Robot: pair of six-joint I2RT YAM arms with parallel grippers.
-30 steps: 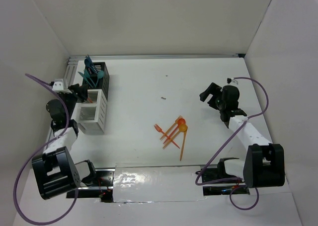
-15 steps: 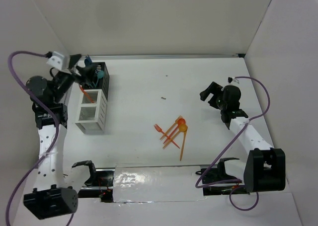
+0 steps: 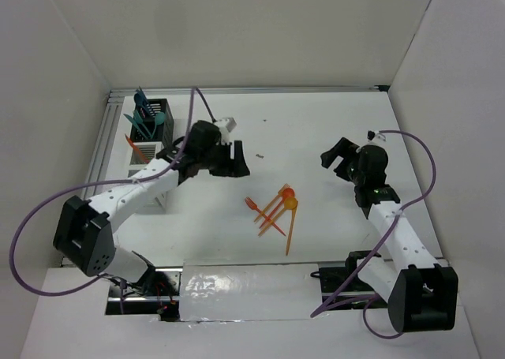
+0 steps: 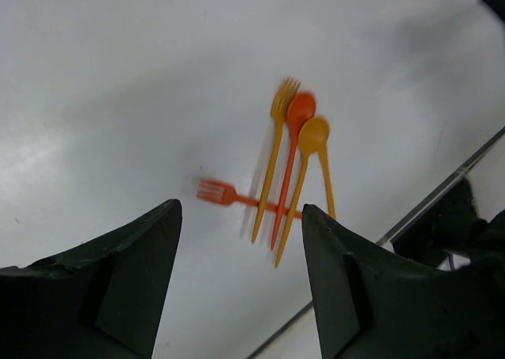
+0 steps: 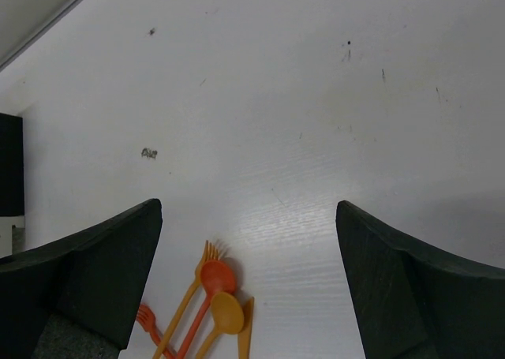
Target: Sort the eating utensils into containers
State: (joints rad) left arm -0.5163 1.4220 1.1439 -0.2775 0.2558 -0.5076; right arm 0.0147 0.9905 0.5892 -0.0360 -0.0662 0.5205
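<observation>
The left gripper [image 3: 237, 160] hangs spread and empty over the table [image 3: 331, 114], and the right gripper [image 3: 334, 154] is likewise spread and holds nothing. To the left gripper's left stand the black bin [image 3: 162, 108], holding teal and blue utensils [image 3: 143, 111], and the white bin [image 3: 150, 151]. The loose orange and red utensils [image 3: 276, 207] lie between the two grippers, nearer the arm bases.
</observation>
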